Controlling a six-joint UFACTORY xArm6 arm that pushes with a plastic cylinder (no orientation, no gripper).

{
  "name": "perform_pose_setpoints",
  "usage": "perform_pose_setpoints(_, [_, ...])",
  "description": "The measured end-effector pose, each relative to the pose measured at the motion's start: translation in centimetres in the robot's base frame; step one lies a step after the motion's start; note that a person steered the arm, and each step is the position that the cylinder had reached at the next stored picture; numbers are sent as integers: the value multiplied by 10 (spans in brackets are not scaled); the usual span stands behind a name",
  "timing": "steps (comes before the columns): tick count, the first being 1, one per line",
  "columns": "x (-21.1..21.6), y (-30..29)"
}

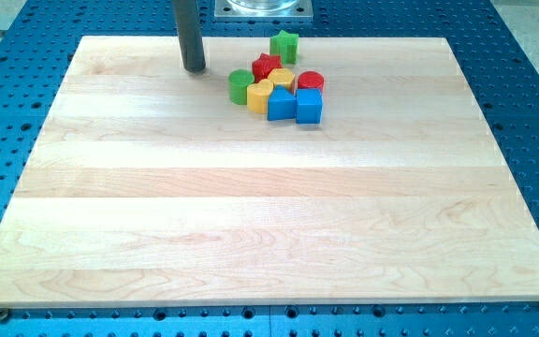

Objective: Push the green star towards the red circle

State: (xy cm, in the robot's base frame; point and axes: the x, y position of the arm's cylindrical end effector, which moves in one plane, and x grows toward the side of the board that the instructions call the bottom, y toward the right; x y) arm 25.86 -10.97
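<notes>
My tip (194,68) rests on the board (251,215) near the view's top, holding nothing, left of the blocks and apart from them. The green star (284,44) sits above the cluster; the red circle (311,81) lies below it, at the cluster's right.

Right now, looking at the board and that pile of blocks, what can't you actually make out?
- Camera view: the rod above my tip is cut off by the view's top edge.
- The yellow blocks sit packed between the red star, red circle, green cylinder and two blue blocks; their far sides are hidden.
- The green star is small; its far side is hidden.
- The metal base is cut off at the view's top.
</notes>
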Motion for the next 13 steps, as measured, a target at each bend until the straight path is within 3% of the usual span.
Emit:
perform_pose_setpoints(3, [-16, -5])
perform_pose_setpoints(4, [-21, 42])
perform_pose_setpoints(6, [-53, 45])
perform_pose_setpoints(7, [-61, 78])
perform_pose_setpoints(9, [-44, 174])
perform_pose_setpoints(11, [5, 203])
perform_pose_setpoints(12, [12, 261])
perform_pose_setpoints(13, [72, 276])
